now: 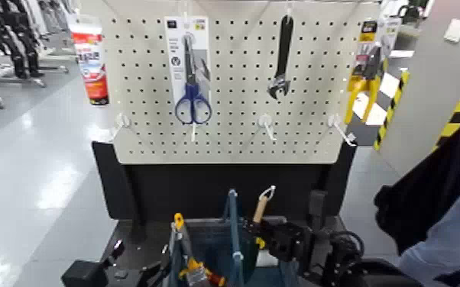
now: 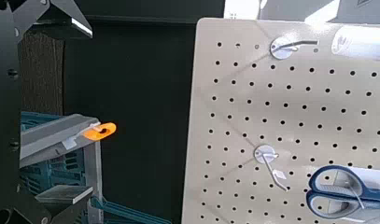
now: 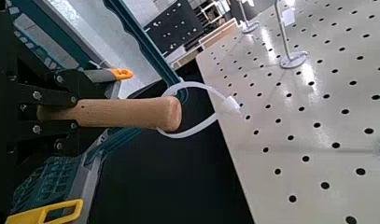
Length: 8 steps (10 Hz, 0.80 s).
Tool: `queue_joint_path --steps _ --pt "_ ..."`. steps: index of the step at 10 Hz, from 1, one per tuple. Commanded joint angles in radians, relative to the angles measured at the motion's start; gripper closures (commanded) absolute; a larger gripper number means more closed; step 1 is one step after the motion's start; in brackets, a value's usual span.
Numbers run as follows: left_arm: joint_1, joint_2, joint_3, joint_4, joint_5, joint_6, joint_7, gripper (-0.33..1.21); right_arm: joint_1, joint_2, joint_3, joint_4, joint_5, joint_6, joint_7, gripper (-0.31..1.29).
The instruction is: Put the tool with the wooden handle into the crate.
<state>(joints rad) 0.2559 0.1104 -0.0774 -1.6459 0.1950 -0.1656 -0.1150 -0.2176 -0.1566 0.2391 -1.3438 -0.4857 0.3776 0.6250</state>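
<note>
Pale grey floor stretched behind and around a white pegboard [image 1: 233, 141], which stood at 12 o'clock in the head view. On it hung a red-and-white tube [image 1: 90, 65] at 10 o'clock, blue-handled scissors [image 1: 192, 103] at 11, an adjustable wrench [image 1: 282, 65] at 1 and yellow-handled pliers [image 1: 367, 84] at 2. A person's dark-and-blue clothing [image 1: 455, 229] showed at 4 o'clock. The crate [image 1: 234, 237] sat at 6 o'clock, its blue bar handle raised, with a yellow-handled tool [image 1: 181, 233] at 7 o'clock. The right gripper [image 3: 74, 114], towards 5 o'clock, was clamped on the tool with the wooden handle [image 1: 260, 207]. That tool leaned slightly from upright beside the bar, its pale loop uppermost. At 7 o'clock, near the crate, was the left gripper [image 1: 143, 273], open.
</note>
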Motion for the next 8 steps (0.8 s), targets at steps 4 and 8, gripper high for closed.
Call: queue_joint_path --steps 4,8 --pt "0.002 0.0 0.002 -0.002 0.003 -0.003 0.0 0.13 0.006 -0.003 -0.047 -0.071 0.093 0.067 0.064 0.11" --pt "0.002 0.0 0.001 -0.002 0.003 -0.002 0.0 0.13 0.044 -0.001 -0.118 -0.178 0.171 0.121 0.048 0.07"
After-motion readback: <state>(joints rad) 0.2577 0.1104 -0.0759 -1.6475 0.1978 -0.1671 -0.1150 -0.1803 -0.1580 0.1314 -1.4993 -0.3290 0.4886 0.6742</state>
